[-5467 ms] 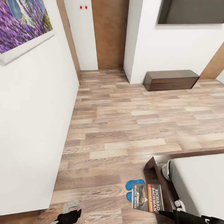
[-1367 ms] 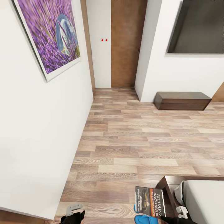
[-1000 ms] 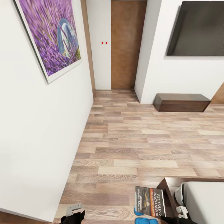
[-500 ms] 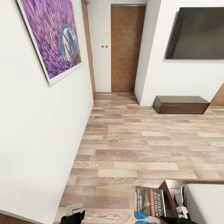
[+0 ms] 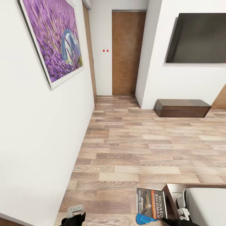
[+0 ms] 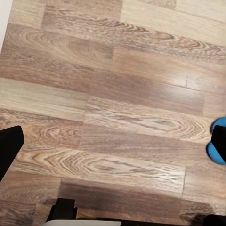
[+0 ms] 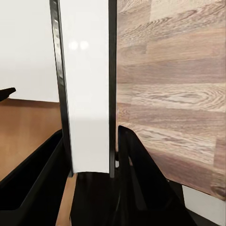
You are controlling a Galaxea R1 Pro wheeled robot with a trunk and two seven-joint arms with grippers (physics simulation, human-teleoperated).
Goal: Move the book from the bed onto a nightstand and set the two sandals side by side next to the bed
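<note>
Right tool [image 7: 92, 165] clamped on the book [image 5: 151, 203], held over wood-plank floor [image 5: 131, 147] beside the bed [image 5: 207, 204] corner, one blue sandal [image 5: 144, 218] just beneath; left tool [image 5: 74, 216] low, grip unclear; low cabinet [image 5: 182, 108] and door [image 5: 125, 53] ahead.

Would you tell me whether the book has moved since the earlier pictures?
Yes: the book has advanced past the blue sandal, nearer the bed frame corner.
</note>
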